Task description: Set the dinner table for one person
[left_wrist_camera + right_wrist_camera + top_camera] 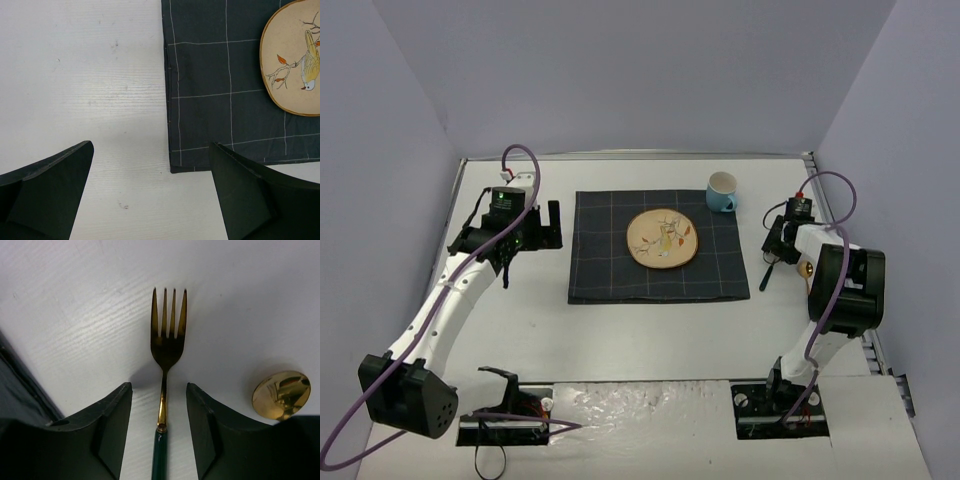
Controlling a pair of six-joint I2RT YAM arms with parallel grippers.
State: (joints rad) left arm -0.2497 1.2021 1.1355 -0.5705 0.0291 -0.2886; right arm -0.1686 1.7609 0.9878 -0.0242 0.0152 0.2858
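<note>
The white dinner table (650,335) carries a navy grid-checked mat (610,270) with a beige bird-pattern plate (663,238) on it. A blue cup (721,192) stands at the mat's far right corner. A fork (167,340) with gold tines and a dark green handle lies flat on the table right of the mat. My right gripper (159,387) is open and straddles the fork's neck, with gaps on both sides. In the top view this gripper (772,244) is low over the fork (764,278). My left gripper (152,150) is open and empty over bare table by the mat's corner (200,150).
A gold spoon bowl (281,395) lies just right of the right gripper and shows in the top view (807,268). The mat's edge (15,385) is at the right gripper's left. The plate (295,60) lies past the left gripper's right finger. Grey walls enclose the table.
</note>
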